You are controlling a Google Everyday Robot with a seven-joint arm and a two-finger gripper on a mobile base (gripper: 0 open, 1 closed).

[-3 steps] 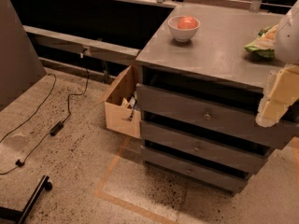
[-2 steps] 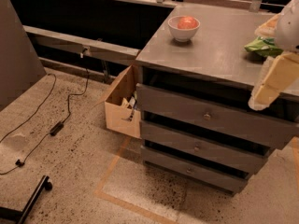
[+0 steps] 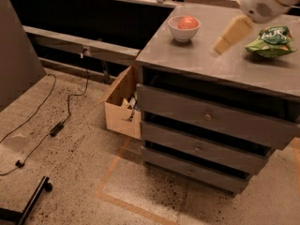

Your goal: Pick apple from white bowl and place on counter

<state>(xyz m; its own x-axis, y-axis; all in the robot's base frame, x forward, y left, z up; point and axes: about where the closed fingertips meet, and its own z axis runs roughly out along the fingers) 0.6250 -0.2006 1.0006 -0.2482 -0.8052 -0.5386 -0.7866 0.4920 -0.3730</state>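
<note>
The apple (image 3: 188,22) sits in the white bowl (image 3: 183,33) near the far left corner of the grey counter (image 3: 197,55). The gripper (image 3: 232,34) hangs above the counter between the bowl and a green snack bag (image 3: 272,41), apart from both. Whether it is open or closed cannot be told.

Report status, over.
Gripper over counter, right of white bowl, apart from it. Apple in bowl, not yet picked. Green snack bag farther right, not in the way.
</note>
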